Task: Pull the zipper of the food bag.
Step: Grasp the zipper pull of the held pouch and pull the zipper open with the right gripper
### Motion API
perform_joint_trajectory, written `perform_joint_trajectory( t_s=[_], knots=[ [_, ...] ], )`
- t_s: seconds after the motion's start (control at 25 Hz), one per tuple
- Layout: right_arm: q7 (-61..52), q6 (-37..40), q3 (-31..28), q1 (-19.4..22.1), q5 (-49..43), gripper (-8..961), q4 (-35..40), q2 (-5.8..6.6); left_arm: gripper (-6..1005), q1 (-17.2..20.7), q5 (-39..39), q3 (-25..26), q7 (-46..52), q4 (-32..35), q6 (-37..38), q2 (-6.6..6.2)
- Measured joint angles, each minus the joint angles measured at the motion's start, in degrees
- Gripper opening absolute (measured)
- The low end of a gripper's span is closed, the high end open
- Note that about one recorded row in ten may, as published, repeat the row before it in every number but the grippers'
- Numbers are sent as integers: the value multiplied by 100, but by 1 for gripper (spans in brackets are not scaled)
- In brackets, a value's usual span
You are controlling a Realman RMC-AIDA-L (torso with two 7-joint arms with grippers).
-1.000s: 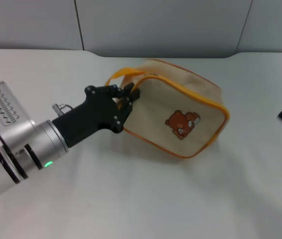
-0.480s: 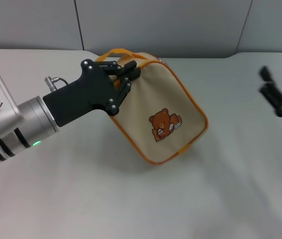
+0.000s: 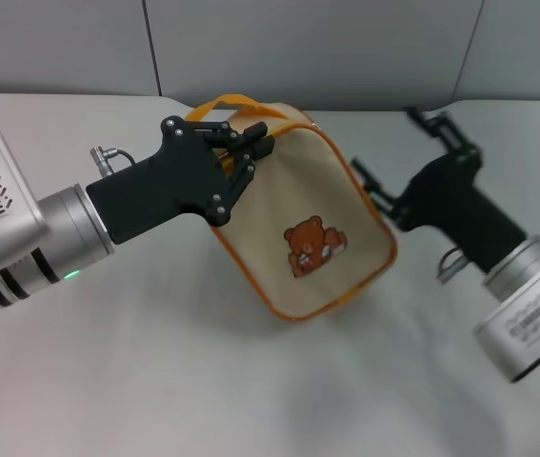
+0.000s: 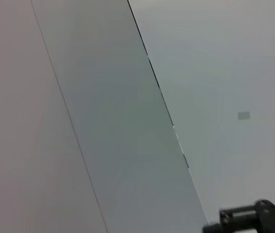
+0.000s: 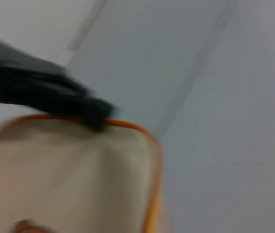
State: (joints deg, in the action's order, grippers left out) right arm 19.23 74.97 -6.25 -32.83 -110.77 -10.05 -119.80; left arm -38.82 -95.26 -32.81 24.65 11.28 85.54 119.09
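The food bag (image 3: 293, 205) is beige with orange trim and a brown bear print (image 3: 312, 248). It hangs tilted above the table. My left gripper (image 3: 243, 150) is shut on its top corner, beside the orange strap loop (image 3: 222, 101). The zipper (image 3: 357, 188) shows as a thin orange line edging the bear panel; its silver pull tab is not visible. My right gripper (image 3: 395, 152) is open, its fingers close to the bag's right edge and apart from it. The right wrist view shows the bag (image 5: 74, 179) with the left gripper's black fingers (image 5: 40, 90) at its top.
The white table (image 3: 155, 381) lies under the bag, with grey wall panels (image 3: 298, 48) behind it. The left wrist view shows only wall panels and a black part (image 4: 256, 218) at the picture's edge.
My left gripper lifted the bag off the table and tilted it. My right arm swung in from the right edge to just beside the bag's right side.
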Motion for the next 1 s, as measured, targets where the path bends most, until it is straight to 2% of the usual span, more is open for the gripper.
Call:
perform_joint_trajectory(
  t_s=[0.16, 0.48, 0.8, 1.0],
  knots=[
    [369, 13, 400, -12, -2, 789, -117, 0, 71, 12, 21, -4, 20, 16, -52, 0],
    [880, 414, 190, 29, 33, 790, -620, -7, 66, -1, 8, -11, 17, -14, -109, 9],
    [918, 425, 56, 35, 17, 783, -715, -9, 78, 6, -1, -24, 8, -30, -116, 9],
    [938, 384, 92, 33, 6, 648, -742, -9, 85, 6, -2, -24, 6, -33, -116, 9]
  ],
)
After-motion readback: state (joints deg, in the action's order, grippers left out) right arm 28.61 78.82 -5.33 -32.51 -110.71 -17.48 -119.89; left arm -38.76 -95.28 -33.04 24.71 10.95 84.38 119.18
